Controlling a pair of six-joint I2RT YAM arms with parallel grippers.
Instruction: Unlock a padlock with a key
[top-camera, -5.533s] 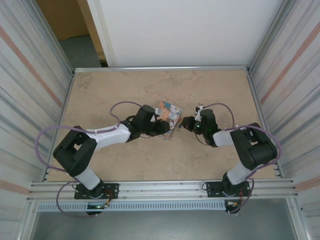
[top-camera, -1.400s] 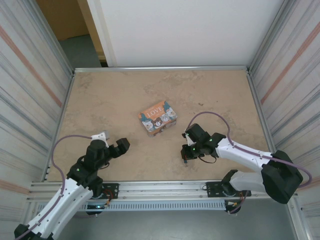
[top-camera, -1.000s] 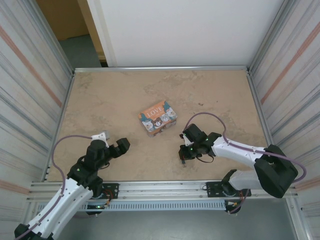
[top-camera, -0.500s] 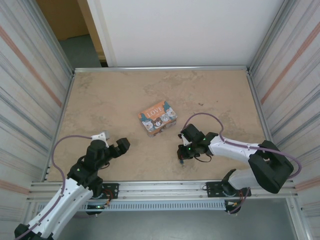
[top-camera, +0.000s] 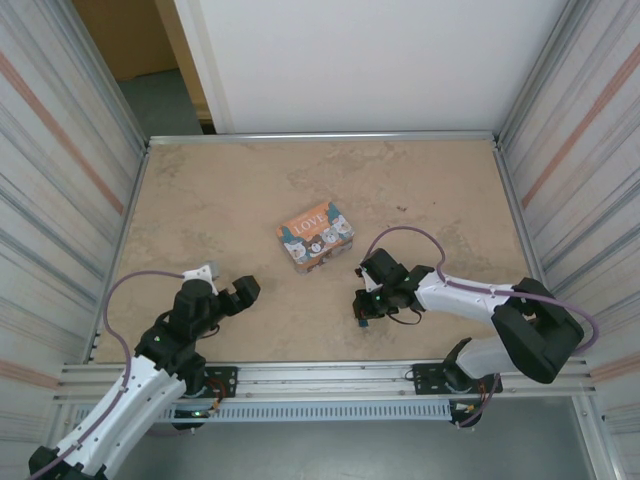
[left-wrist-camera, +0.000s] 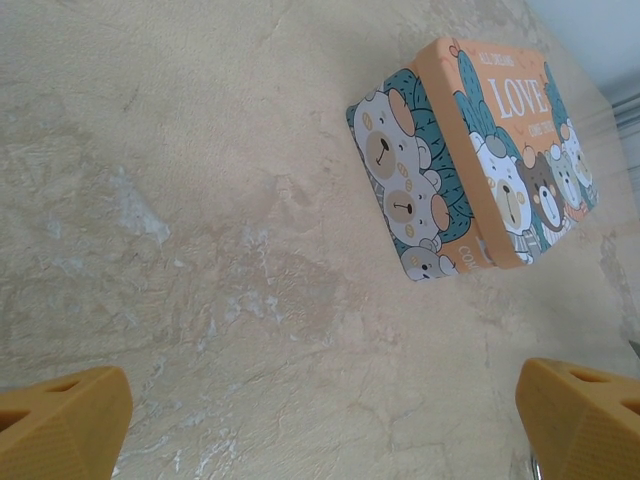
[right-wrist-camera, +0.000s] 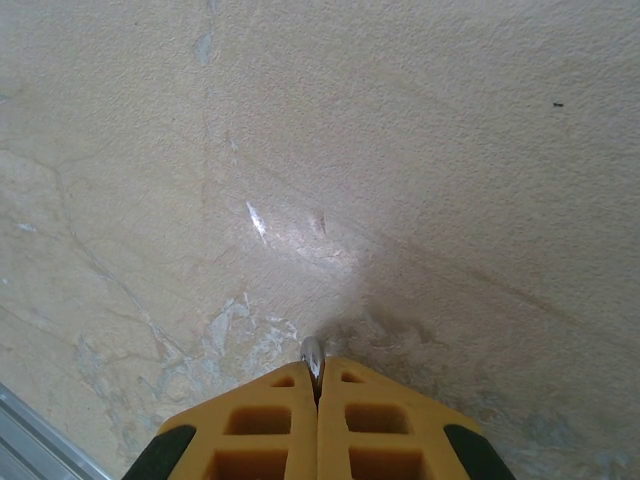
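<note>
Key (right-wrist-camera: 313, 352): only a small pale grey metal tip stands out between the shut jaws, at the lower middle of the right wrist view. It appears to be the key, but the rest of it is hidden.
Right gripper (right-wrist-camera: 318, 372): the jaws are pressed together on the key, low over the worktop (right-wrist-camera: 400, 150). In the top view it sits at lower centre, below and right of the box (top-camera: 316, 236).
Left gripper (left-wrist-camera: 320, 425): the jaws are wide apart and hold nothing. It is at the lower left of the top view, and the box lies in the upper right of its wrist view.
Handling: the key is probably stiff, very light and smooth, so it may slip or twist between the jaws.
Hold: it is best taken by the flat head, with the blade left free. Here very little metal stands out, so a new grip is perhaps needed.
Risk: pressing the tip on the worktop could turn it.
</note>
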